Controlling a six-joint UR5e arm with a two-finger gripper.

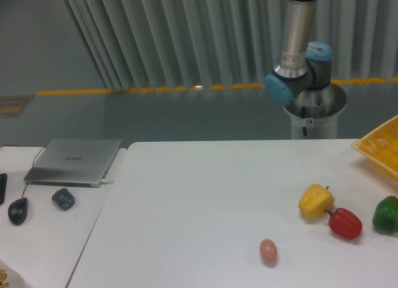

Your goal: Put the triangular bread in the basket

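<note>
Three peppers (336, 213) beside basket (380, 148) corner; egg (268, 250) apart; claw, bread out of view.

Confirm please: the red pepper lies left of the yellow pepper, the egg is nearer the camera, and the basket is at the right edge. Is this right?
One detail is wrong. In the camera view the red pepper lies right of the yellow pepper, not left. The egg is nearer the camera, and the basket is at the right edge.

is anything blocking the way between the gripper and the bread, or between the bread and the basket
Cannot be judged: neither the triangular bread nor the gripper is in view. Only a corner of the basket shows at the right edge, with the green pepper just in front of it.
</note>
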